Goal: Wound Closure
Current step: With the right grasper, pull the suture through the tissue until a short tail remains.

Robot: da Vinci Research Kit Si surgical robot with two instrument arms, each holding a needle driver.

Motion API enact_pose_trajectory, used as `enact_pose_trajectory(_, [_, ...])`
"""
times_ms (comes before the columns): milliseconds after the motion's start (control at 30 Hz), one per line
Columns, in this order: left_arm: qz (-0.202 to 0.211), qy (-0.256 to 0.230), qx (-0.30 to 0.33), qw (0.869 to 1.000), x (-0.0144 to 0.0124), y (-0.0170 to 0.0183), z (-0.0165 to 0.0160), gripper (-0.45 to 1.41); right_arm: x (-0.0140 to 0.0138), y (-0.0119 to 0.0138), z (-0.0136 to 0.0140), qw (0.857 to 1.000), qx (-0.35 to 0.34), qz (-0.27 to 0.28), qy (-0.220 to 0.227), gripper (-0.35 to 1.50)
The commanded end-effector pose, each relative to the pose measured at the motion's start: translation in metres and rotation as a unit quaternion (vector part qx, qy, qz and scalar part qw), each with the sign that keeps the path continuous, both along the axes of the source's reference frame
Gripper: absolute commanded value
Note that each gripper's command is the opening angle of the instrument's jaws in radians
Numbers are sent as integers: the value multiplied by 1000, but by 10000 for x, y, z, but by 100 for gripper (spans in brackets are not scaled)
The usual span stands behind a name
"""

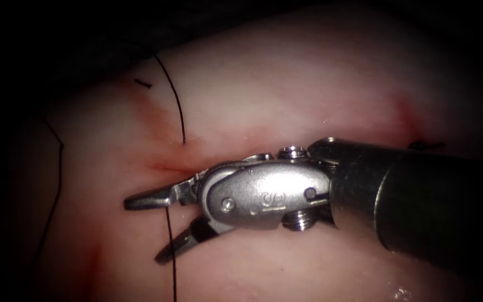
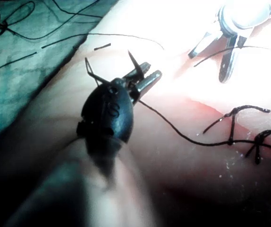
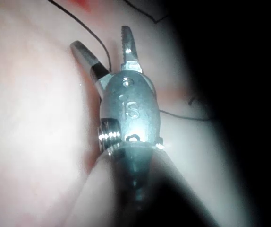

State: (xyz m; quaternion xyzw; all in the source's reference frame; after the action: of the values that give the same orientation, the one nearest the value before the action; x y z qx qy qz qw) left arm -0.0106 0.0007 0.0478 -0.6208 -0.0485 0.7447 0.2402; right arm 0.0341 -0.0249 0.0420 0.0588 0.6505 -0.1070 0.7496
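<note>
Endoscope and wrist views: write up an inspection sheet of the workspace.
Surface: tissue, with red fluid around the cut.
Job's things: thread enters the tissue by the cut; tied stitches.
Clutter: cut end of thread.
Grippers: right tool open, a thread strand between its jaws, holding nothing; left tool has a dark sliver at its tip, needle or thread cannot be told.
Cables: nothing seen.
Surroundings: green drape with loose thread.
</note>
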Motion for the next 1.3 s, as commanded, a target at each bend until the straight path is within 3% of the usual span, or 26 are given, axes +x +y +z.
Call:
enact_pose_trajectory(33, [-1,-1,-2,1000,-4,8,4,-45,6,12,2,1000,-2,0,3,19])
enact_pose_trajectory(67, [-1,-1,-2,1000,-4,8,4,-45,3,11,2,1000,1,-1,3,-28])
enact_pose_trajectory(100, [-1,-1,-2,1000,-4,8,4,-45,-1,10,1,1000,7,-5,-1,-35])
enact_pose_trajectory(367, [-1,-1,-2,1000,-5,8,4,-45,-11,-18,-27,999,8,-36,2,-35])
enact_pose_trajectory(733, [-1,0,-2,1000,-6,8,4,-45,-24,-83,-109,997,4,-66,25,-35])
enact_pose_trajectory(1067, [1,1,-2,1000,-7,8,5,-45,-44,-128,-143,994,-6,-106,34,-35])
enact_pose_trajectory(1300, [3,2,-2,1000,-10,7,6,-45,-51,-138,-156,993,3,-113,36,-35])
